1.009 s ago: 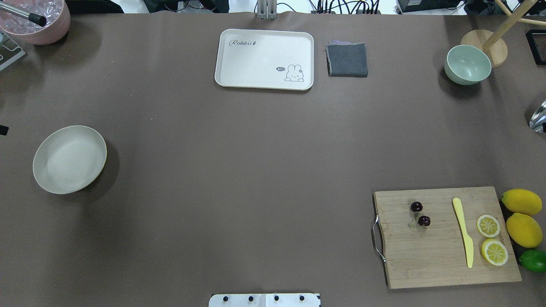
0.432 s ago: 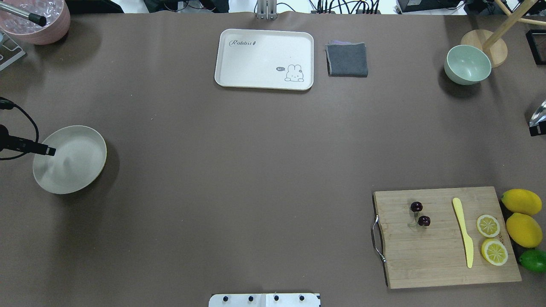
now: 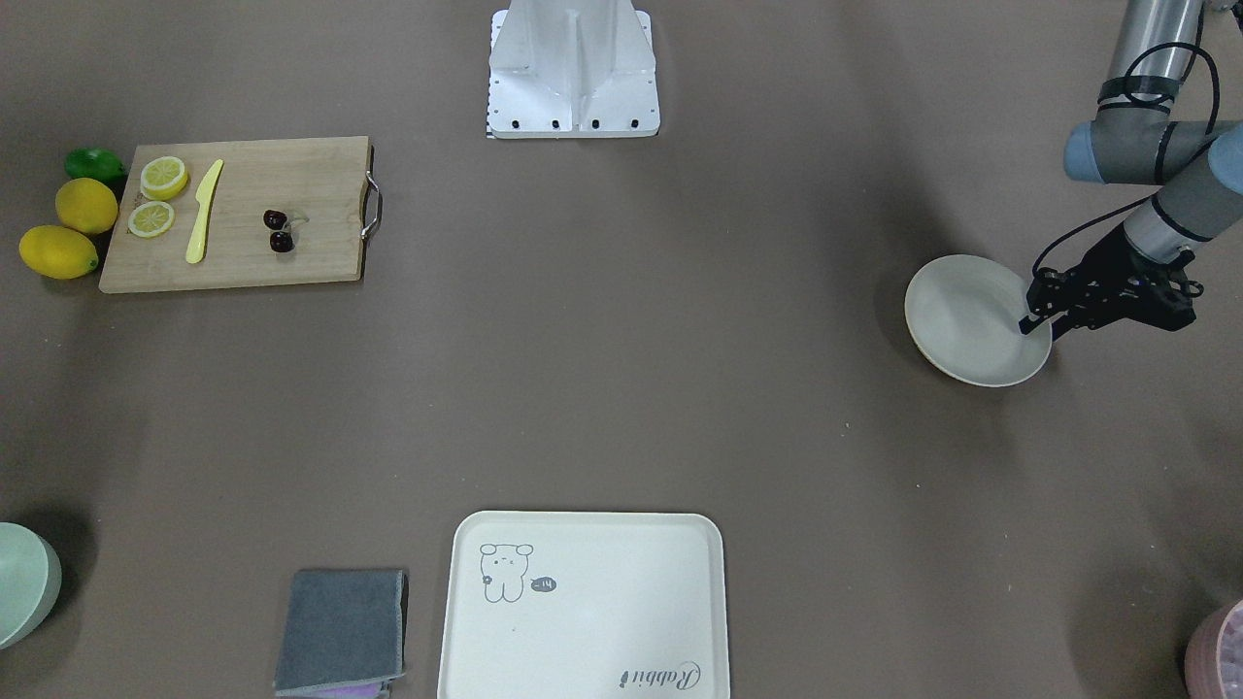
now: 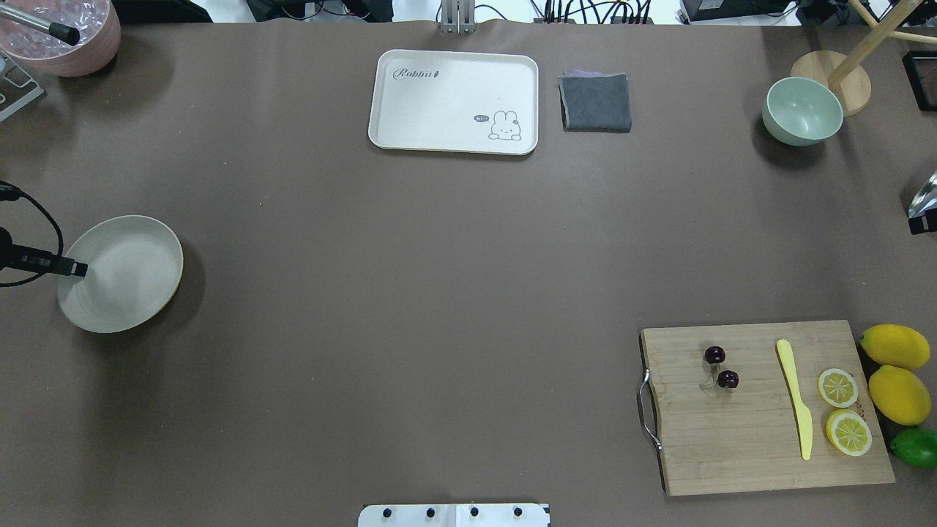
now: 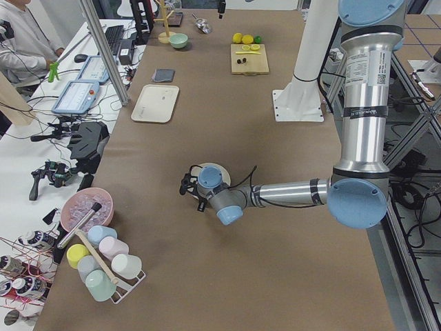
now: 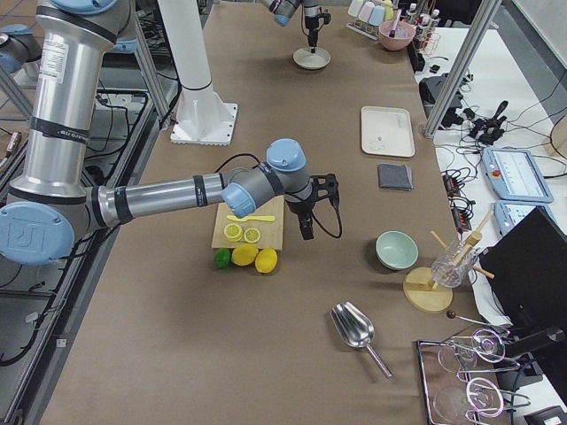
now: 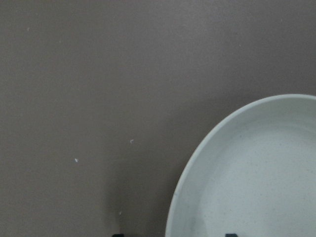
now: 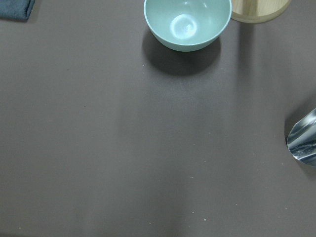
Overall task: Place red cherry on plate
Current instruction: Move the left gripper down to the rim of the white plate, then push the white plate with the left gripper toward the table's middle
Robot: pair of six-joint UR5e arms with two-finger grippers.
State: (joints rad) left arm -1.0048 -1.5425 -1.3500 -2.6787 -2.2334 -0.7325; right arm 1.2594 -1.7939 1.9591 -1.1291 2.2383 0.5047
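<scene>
The red cherry (image 4: 728, 379), a dark pair on pale stems, lies on the wooden cutting board (image 4: 739, 439) at the near right; it also shows in the front view (image 3: 282, 241). The plate (image 4: 139, 271) is bare at the far left of the table (image 3: 971, 320). My left gripper (image 4: 76, 269) hangs open at the plate's outer rim (image 3: 1041, 328). In the left wrist view the plate's rim (image 7: 197, 163) runs between the two fingertips at the bottom edge. My right gripper (image 6: 306, 228) hovers over bare table beyond the board, holding nothing I can see; it is open.
On the board lie a yellow knife (image 4: 795, 399) and two lemon slices (image 4: 838, 388). Two lemons (image 4: 897, 366) and a lime (image 4: 915, 448) sit beside it. A cream tray (image 4: 454, 102), grey cloth (image 4: 596, 102), green bowl (image 4: 802, 111) and metal scoop (image 8: 302, 143) stand farther out.
My left gripper came in from the left edge to the plate's rim, moving down. A dark part of the right arm appeared at the right edge. The cherry stayed put.
</scene>
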